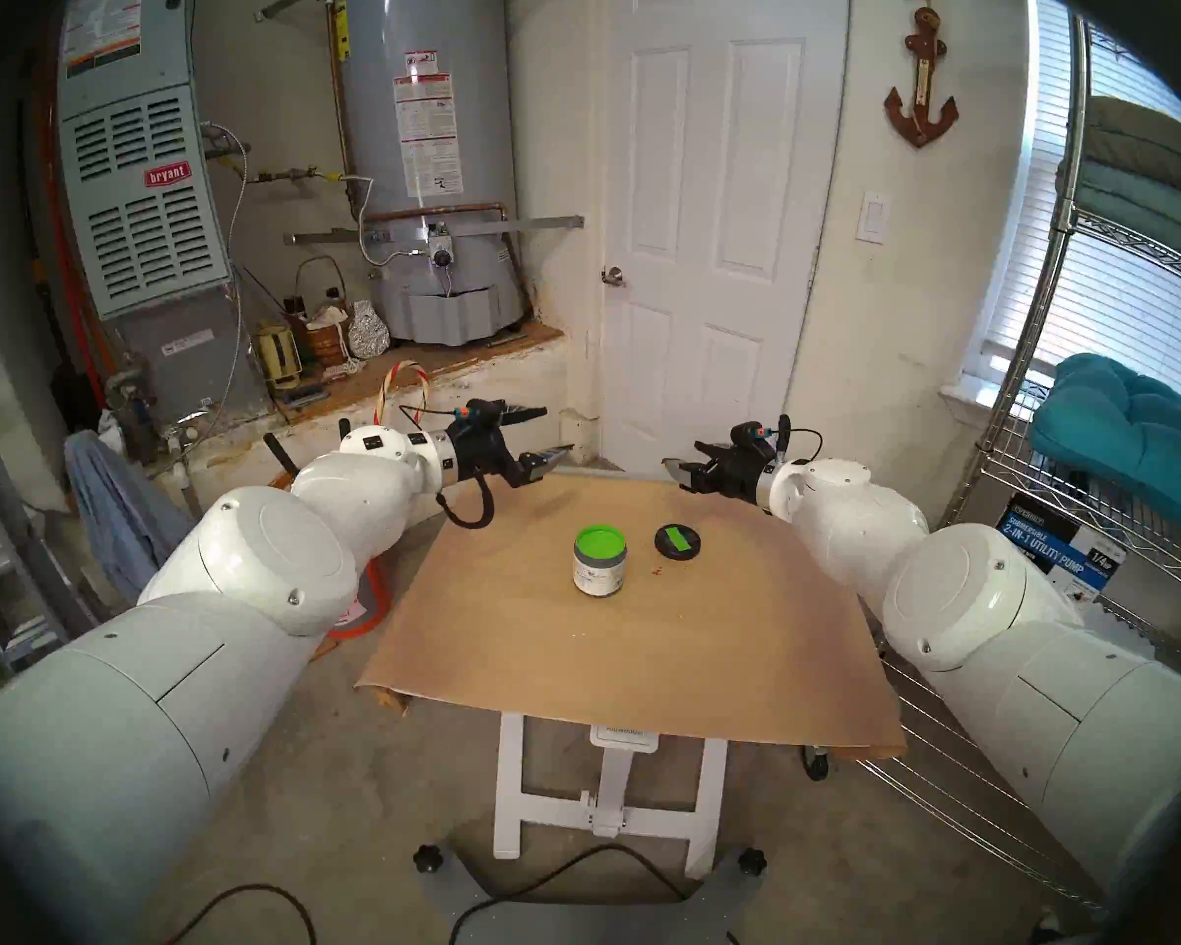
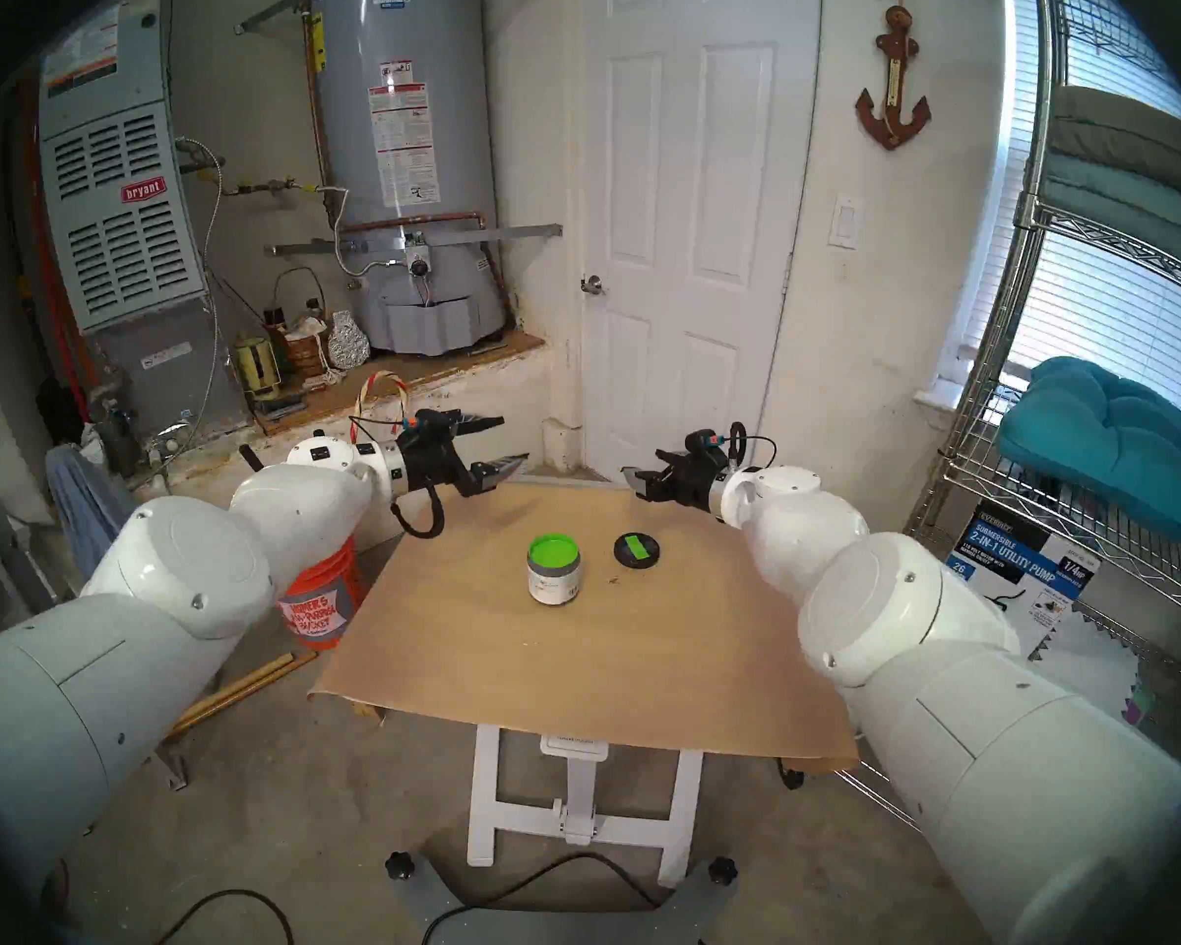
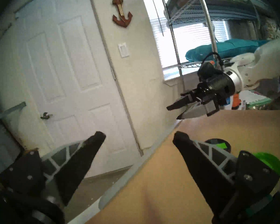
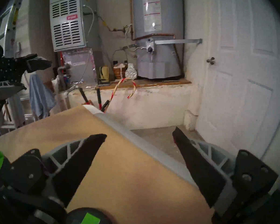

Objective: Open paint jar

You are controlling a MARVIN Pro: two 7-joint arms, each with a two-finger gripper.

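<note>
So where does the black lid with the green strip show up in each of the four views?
Head left: lid lying flat at centre, right of the open paint jar.
Head right: same spot, slightly further left in the picture.
Left wrist: low right, behind the right-hand finger.
Right wrist: bottom edge, left of centre.
Shared landmark: white door.

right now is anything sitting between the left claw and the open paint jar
Nothing visible. The left claw hangs open above the far left of the paper-covered table, with bare paper down to the paint jar. The lid lies to the jar's right, off that line.
</note>
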